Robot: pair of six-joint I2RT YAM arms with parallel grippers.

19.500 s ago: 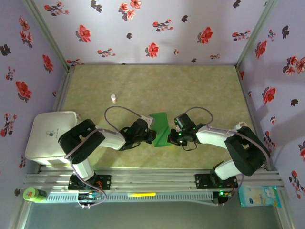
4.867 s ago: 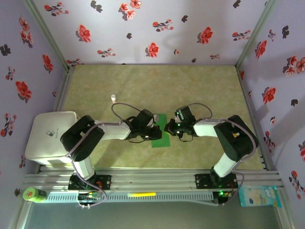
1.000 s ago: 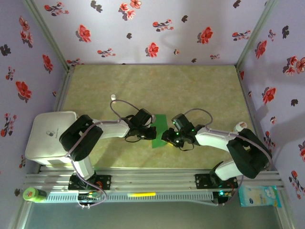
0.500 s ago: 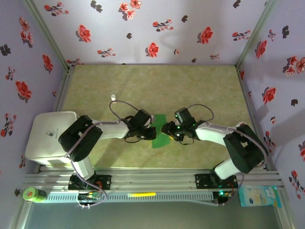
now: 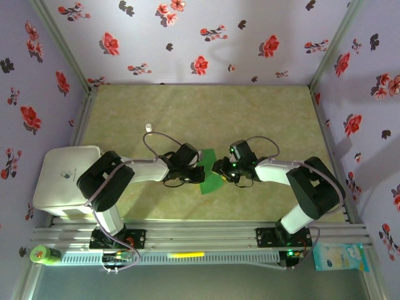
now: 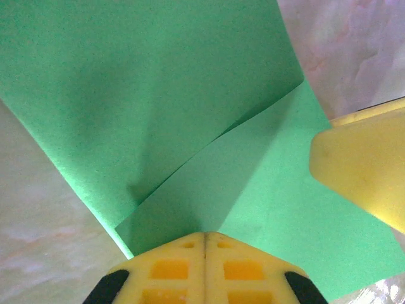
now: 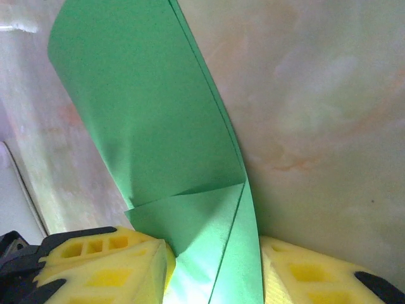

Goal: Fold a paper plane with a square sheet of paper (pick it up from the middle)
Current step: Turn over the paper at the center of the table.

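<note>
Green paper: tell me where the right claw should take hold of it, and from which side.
Probably the folded-over flap of the green paper, where layers overlap and the edge stands up. Come from the robot's right, jaws astride that raised edge, as the right claw is placed. The left claw, shut, pins the opposite side.

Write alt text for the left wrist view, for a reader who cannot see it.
A bright-green square sheet of paper, folded so one flap overlaps another, covers most of the frame. The left gripper, yellow and shut, sits over it at bottom centre; another yellow fingertip enters from the right. Pale marbled table shows at the corners.
</note>
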